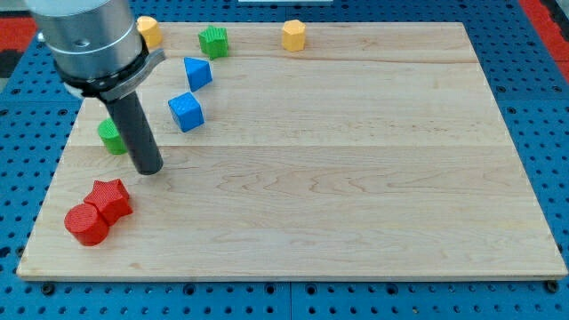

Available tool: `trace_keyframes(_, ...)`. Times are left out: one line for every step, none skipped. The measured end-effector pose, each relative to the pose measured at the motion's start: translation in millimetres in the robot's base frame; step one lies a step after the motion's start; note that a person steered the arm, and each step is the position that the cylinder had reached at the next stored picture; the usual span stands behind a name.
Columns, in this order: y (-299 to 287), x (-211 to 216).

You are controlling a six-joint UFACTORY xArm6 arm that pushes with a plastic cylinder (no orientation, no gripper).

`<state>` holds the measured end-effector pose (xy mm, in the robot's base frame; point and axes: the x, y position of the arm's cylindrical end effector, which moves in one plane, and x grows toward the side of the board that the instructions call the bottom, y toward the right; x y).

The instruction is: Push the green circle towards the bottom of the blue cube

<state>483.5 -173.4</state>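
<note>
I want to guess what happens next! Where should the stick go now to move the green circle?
Probably slide my tip round to the view's left of the green circle, then push right. The tip sits at the circle's right now, and the blue cube lies up and right of it.

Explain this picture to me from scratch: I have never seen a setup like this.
There is one picture, from a single camera looking down at an angle on a wooden board. The grey cylinder at the view's top left is the end of a robot arm. It has no pincer and holds nothing; it ends in a dark rod whose lower end, my tip, slides on the board and pushes blocks.

The blocks are small and coloured. A green circle sits just left of the rod, partly hidden by it. A blue cube lies up and to the right of the tip, with a blue triangle above it. Along the top edge are a yellow block, a green block and a yellow hexagon. At bottom left, a red star touches a red cylinder.
</note>
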Motion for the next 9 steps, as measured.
trace_keyframes(-27,3)
trace_keyframes(-57,5)
trace_keyframes(-96,-14)
trace_keyframes(-106,-64)
trace_keyframes(-63,-81)
trace_keyframes(-52,-55)
trace_keyframes(-69,-46)
trace_keyframes(-78,-32)
trace_keyframes(-49,-23)
